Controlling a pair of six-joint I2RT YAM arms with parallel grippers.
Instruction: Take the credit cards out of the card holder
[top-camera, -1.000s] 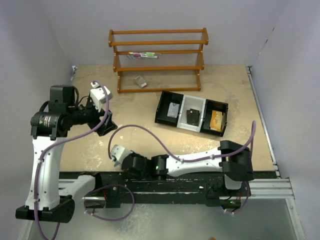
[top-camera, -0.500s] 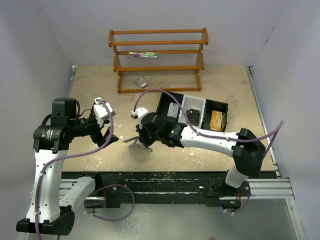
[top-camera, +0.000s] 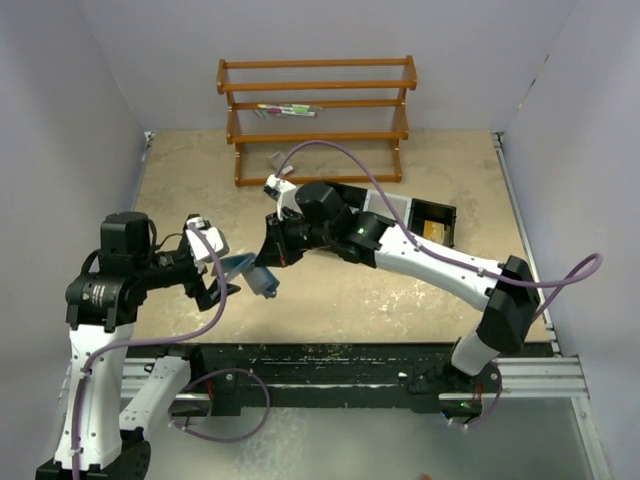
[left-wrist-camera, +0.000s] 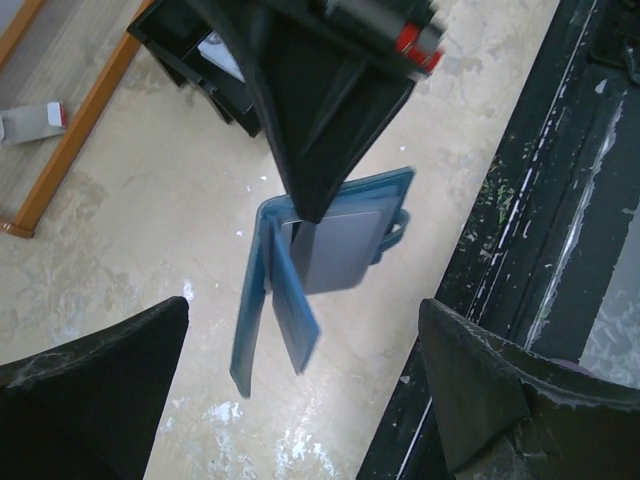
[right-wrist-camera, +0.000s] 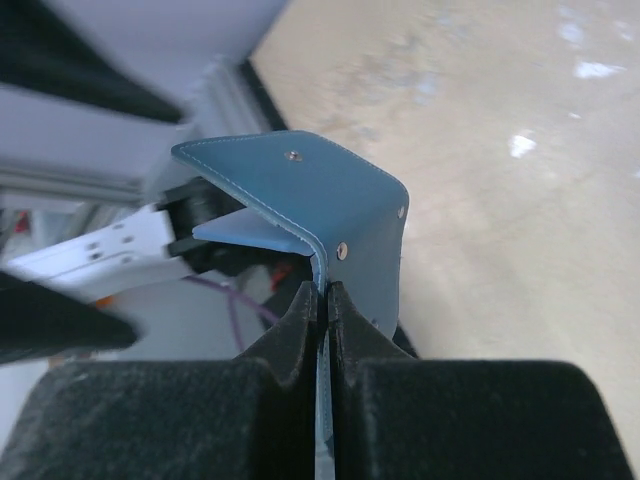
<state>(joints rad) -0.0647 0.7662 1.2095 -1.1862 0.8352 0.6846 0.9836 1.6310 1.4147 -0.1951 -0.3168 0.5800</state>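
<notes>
Beige tabletop (top-camera: 420, 290) below, my right gripper (right-wrist-camera: 322, 290) pinches the card holder (left-wrist-camera: 300, 280) by 1 flap, hanging open in mid-air between the arms. My left gripper (top-camera: 218, 283) is spread wide, facing it. Extraction is starting, I judge; next, close on the grey credit card (left-wrist-camera: 335, 250), which only the left wrist view shows.

Quick rundown: the card holder (top-camera: 252, 272) hangs above the tabletop (top-camera: 400, 290) near the middle, its top edge pinched in the right claw (top-camera: 268, 258). The left claw (top-camera: 218, 288) sits just beside it at 9 o'clock. The wooden rack (top-camera: 318, 120) is way back at 12 o'clock, with a small item (top-camera: 281, 162) lying under it. The tray (top-camera: 437, 212) is off at 2 o'clock, partly behind the right arm.
</notes>
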